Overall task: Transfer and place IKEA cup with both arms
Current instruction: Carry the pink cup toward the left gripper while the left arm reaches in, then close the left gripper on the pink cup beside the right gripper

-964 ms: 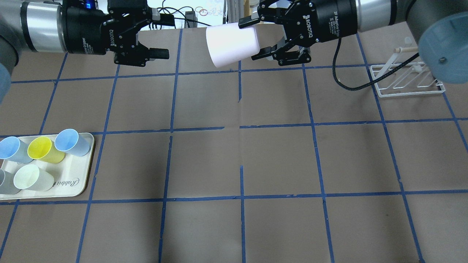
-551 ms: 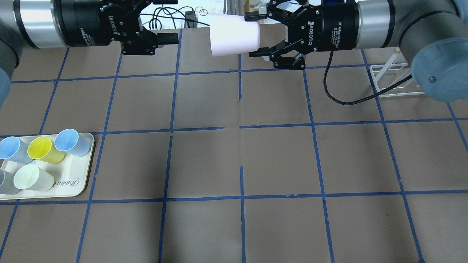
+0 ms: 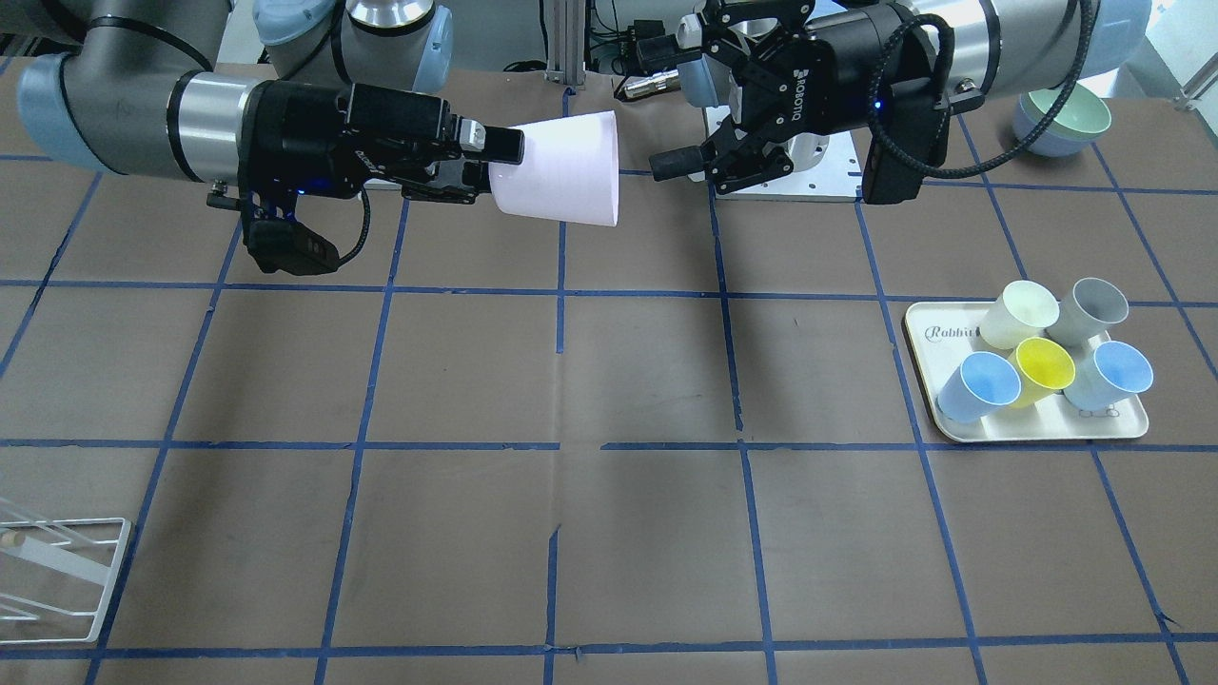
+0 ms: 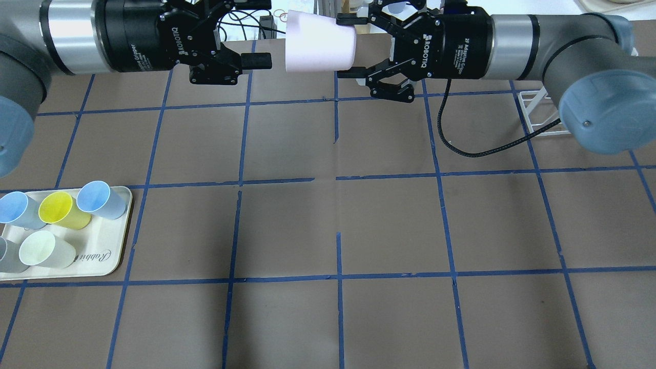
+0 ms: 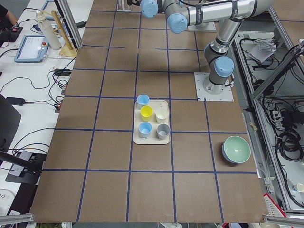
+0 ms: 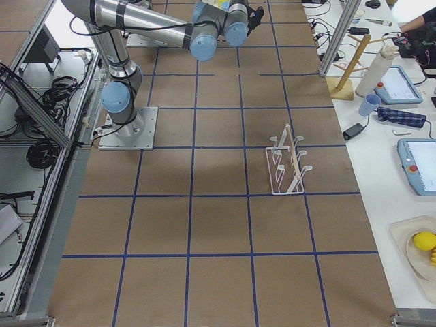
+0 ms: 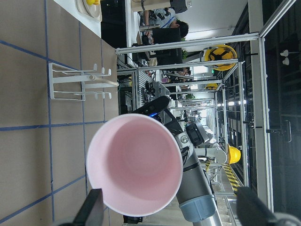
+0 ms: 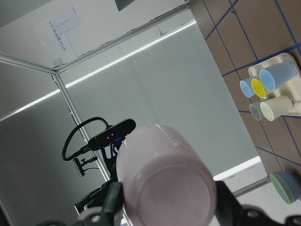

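Note:
The pale pink IKEA cup [image 4: 318, 43] lies on its side in the air above the table's far middle. My right gripper [image 4: 349, 47] is shut on its narrow base, coming in from the right. The cup's open mouth faces my left gripper [image 4: 269, 32], which is open, its fingers [image 4: 256, 61] just short of the rim. In the front-facing view the cup [image 3: 561, 171] hangs off the right gripper [image 3: 495, 162], and the left gripper's fingers [image 3: 671, 164] stand apart from it. The left wrist view looks into the cup's mouth [image 7: 134, 165]; the right wrist view shows its base [image 8: 164, 179].
A cream tray [image 4: 110, 241] at the left edge holds light blue, yellow, pale green and grey cups. A white wire rack [image 4: 538, 102] stands at the far right, partly behind the right arm. A green bowl [image 3: 1061, 114] sits near the robot's base.
The left gripper has moved toward the right one and up the view. The cup has levelled out and shifted slightly left. The left gripper has closed in on its rim, still open.

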